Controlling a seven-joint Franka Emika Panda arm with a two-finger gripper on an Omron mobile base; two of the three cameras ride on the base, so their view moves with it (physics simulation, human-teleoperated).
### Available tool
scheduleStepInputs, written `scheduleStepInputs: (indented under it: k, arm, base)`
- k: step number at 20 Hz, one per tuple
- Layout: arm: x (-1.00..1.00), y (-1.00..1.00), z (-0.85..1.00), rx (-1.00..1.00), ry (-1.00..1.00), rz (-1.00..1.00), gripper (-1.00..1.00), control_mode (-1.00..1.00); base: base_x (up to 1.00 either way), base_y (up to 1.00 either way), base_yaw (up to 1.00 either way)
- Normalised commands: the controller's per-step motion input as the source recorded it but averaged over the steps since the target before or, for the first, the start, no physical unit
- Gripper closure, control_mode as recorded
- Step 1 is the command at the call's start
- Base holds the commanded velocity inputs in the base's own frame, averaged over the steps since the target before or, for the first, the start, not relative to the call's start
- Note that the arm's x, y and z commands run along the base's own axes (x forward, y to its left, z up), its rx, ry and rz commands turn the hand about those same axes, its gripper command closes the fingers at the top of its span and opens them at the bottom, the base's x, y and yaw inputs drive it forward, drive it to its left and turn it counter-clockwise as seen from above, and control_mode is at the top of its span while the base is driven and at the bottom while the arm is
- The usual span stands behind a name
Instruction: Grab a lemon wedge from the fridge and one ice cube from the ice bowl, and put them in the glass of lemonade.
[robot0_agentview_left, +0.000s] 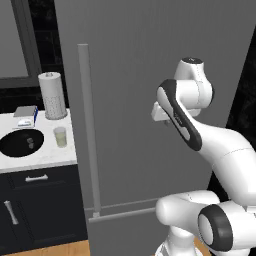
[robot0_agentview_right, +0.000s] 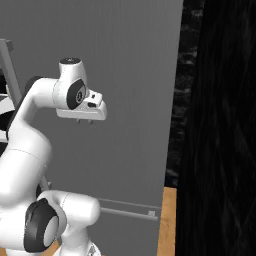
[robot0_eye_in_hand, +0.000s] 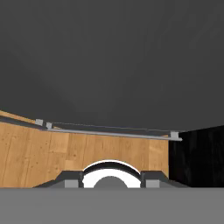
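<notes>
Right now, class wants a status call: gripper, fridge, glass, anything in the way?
Gripper empty, off the fridge. Fridge door shut, blocking the lemon wedge. Glass of lemonade waits beside the ice bowl.

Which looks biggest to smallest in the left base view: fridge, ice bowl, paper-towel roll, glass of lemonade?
1. fridge, by far the largest.
2. ice bowl and paper-towel roll: similar apparent size, one wide, one tall; unranked.
3. glass of lemonade, smallest.

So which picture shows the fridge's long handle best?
The left base view: the fridge is closed, and its long vertical handle runs nearly full height beside the counter. The right base view catches just a bit of that handle behind the arm. The hand view looks down the grey door toward the floor.
</notes>
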Motion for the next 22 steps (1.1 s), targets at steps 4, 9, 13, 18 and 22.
scheduleStepInputs:
  k: [4, 9, 13, 18, 22]
  arm:
    - [-0.07, 0.00, 0.00, 0.00, 0.00, 0.00, -1.00, -1.00]
    - [-0.18, 0.00, 0.00, 0.00, 0.00, 0.00, -1.00, -1.00]
    - [-0.65, -0.02, 0.00, 0.02, -0.04, 0.00, -1.00, -1.00]
    - [-0.69, -0.01, 0.00, 0.03, -0.07, -0.02, -1.00, -1.00]
    - [-0.34, 0.00, 0.00, 0.00, 0.00, 0.00, -1.00, -1.00]
  base:
    - [0.00, 0.00, 0.00]
    - [0.00, 0.00, 0.00]
    - [0.00, 0.00, 0.00]
    - [0.00, 0.00, 0.00]
    - [0.00, 0.00, 0.00]
